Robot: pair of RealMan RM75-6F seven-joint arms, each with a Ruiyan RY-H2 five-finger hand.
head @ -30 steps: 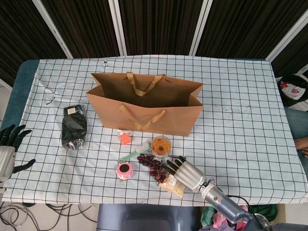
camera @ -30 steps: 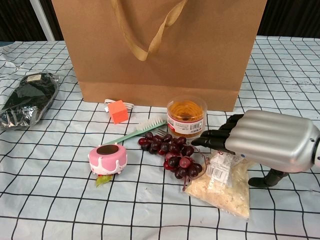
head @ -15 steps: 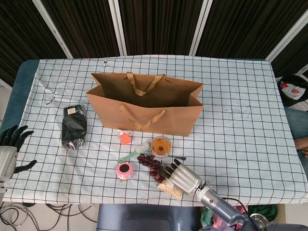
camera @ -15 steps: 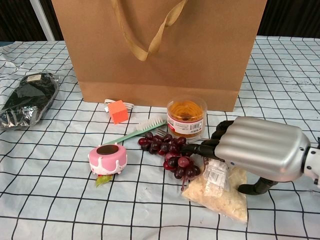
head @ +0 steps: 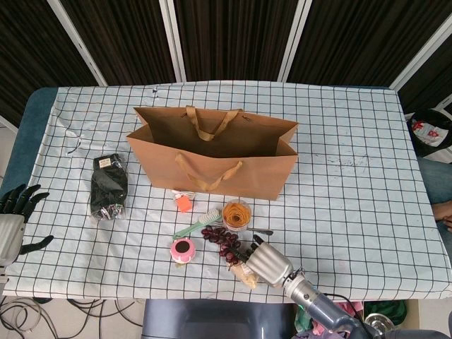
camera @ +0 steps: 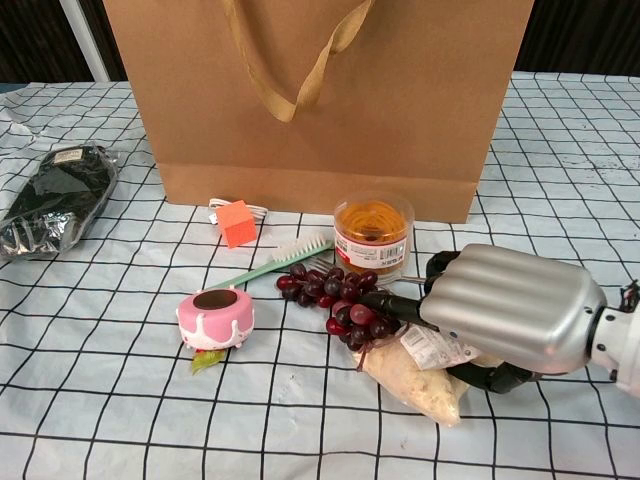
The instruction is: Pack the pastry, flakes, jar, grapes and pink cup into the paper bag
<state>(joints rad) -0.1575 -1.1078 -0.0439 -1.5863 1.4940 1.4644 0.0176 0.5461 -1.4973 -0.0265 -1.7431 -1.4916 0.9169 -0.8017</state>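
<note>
Right robot hand closes around the bag of flakes at the near edge of the bench

The right robot hand lies low over the bag of flakes, its fingers reaching toward the grapes and its thumb curled beneath, so the clear pouch looks bunched and grasped rather than lying flat. That suits a soft packet, which needs gathering before it can be lifted. The paper bag stands upright and open just behind the cluster, so each item needs a high lift over its side. The jar sits just beside the grapes, and the pink cake-like piece lies to their left, apart from the hand; none is packed yet. A green brush, an orange cube and a dark packet lie nearby. The left robot hand hangs off the bench edge, fingers spread, grasping nothing.
</note>
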